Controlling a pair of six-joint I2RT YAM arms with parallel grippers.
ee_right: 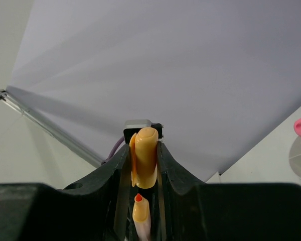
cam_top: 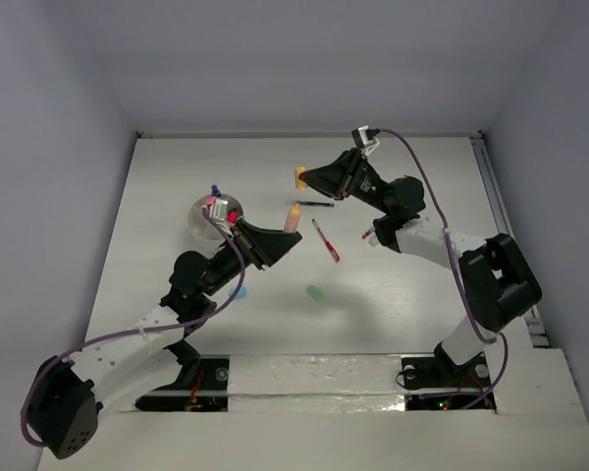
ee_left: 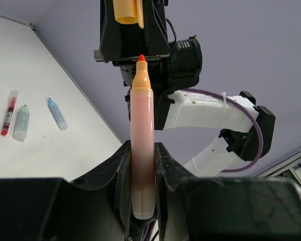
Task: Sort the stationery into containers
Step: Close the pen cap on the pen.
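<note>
The white worktop [cam_top: 393, 304] is carrying all items not in the pincers. The left pincer [cam_top: 281, 236] is clamping an uncapped orange plastic marker [cam_top: 293, 218] at centre. The right pincer [cam_top: 311, 179] is gripping an orange cap [cam_top: 300, 177] just beyond it. The round clear cup [cam_top: 195, 218], on the left, is holding several markers. A thin red pen [cam_top: 325, 240] is lying to the right.

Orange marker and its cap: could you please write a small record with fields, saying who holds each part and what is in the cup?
marker: orange marker, uncapped, clamped in the left gripper
cap: orange cap, clamped in the right gripper
relation: marker tip faces the cap, not joined
cup: clear cup holds markers
outside cup: red pen, black pen, mint marker
</note>
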